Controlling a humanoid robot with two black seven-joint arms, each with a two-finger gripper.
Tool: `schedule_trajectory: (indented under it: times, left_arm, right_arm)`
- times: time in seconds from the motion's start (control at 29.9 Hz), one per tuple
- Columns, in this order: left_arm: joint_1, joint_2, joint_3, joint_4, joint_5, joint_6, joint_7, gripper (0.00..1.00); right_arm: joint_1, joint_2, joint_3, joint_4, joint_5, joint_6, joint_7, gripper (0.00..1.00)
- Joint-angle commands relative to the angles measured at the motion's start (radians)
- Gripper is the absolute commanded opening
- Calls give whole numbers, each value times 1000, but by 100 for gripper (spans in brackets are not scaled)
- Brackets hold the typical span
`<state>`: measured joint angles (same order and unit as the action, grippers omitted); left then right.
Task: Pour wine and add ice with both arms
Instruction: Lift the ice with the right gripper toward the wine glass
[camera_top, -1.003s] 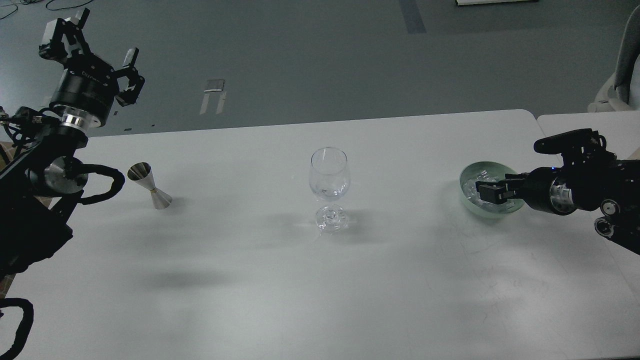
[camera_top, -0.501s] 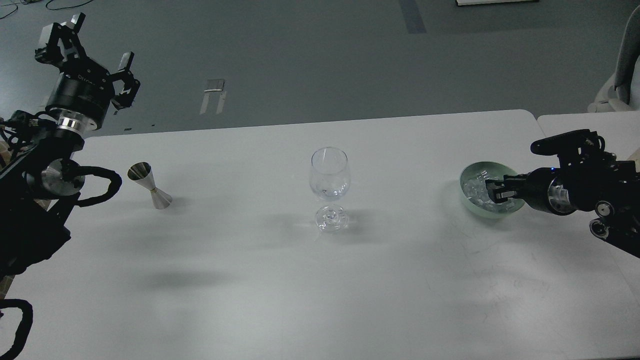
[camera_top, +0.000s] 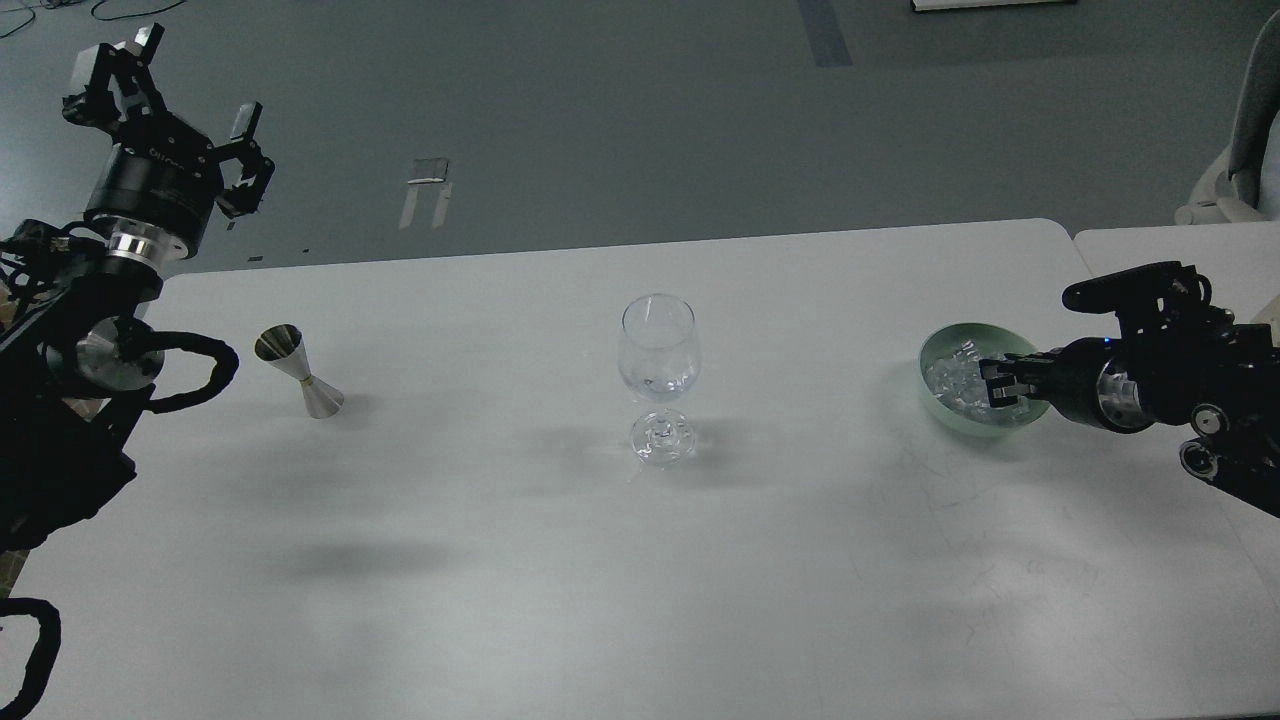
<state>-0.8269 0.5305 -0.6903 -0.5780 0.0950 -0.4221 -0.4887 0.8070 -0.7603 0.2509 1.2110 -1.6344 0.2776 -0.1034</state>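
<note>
A clear stemmed wine glass (camera_top: 657, 352) stands upright at the table's middle. A pale green bowl (camera_top: 938, 408) at the right holds a heap of small clear ice cubes (camera_top: 951, 383). My right gripper (camera_top: 998, 385) reaches into the bowl from the right, its tips at the ice; its fingers are closed, but I cannot tell whether it holds a cube. My left gripper (camera_top: 195, 78) is raised high past the table's far left corner, fingers spread open and empty. A steel jigger (camera_top: 298, 372) stands to the right of my left arm.
The white table (camera_top: 600, 560) has a second table (camera_top: 1180, 250) butted against its right end. A chair base (camera_top: 1225, 185) stands at the far right. The grey floor lies behind the table.
My right gripper has drawn back a little to the right inside the bowl. My left gripper has drifted slightly left and stays open.
</note>
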Motion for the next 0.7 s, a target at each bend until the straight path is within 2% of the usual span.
schedule_trajectory:
  times: [0.0,0.27,0.67]
  left_arm:
    - [0,-6,0,10,0,-1,0,98]
    - [0,0,0,10,0,-1,0,98]
    - [-12,3,-1,10,0,3,0,98]
  right_arm:
    - [4,-11,10,7,4,-2,5,0]
    - [6,-66,140,111,8,-6,8,0]
    - [24,-33,329,312,10,-2,10,0]
